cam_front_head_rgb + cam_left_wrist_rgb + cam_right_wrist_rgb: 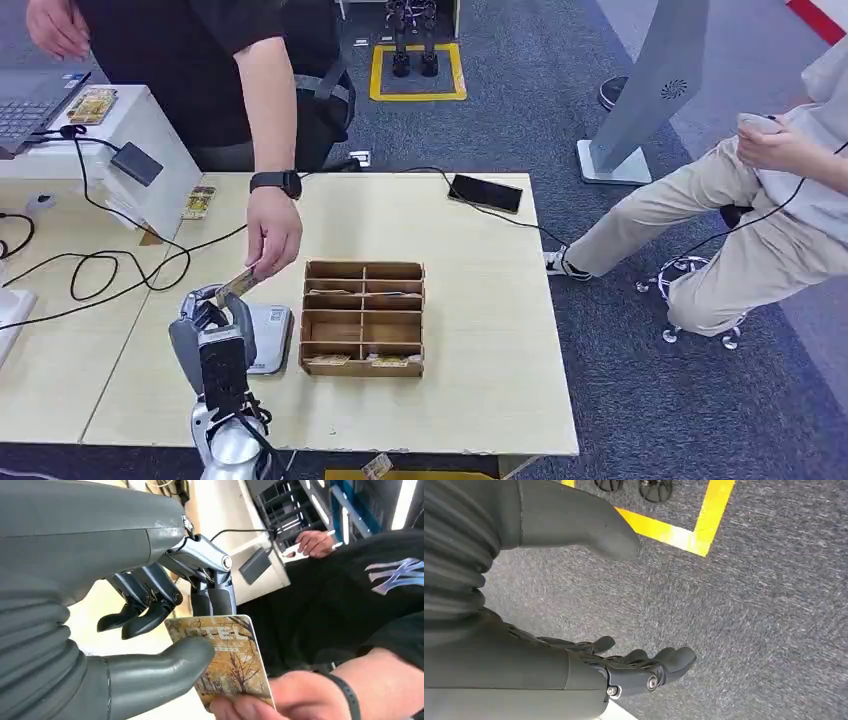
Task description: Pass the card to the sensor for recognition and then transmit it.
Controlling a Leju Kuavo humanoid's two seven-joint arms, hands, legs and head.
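Presently, step: handover, card shared between robot and person.
Left hand (150,630): thumb and fingers pinching card (225,660) near its top edge, raised over sensor (268,338).
Card: upright, above table (480,330), far corner also pinched by person's hand (272,232).
Tray (363,318): just beside sensor, untouched.
Right hand (634,672): hanging over floor, fingers loosely apart, holding nothing.
Next move: probably loosening pinch once person holds firmly.

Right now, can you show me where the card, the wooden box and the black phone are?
card (235,665): left wrist view, on its tree picture.
wooden box (363,317): head view, on a middle divider.
black phone (485,193): head view, on its dark screen.
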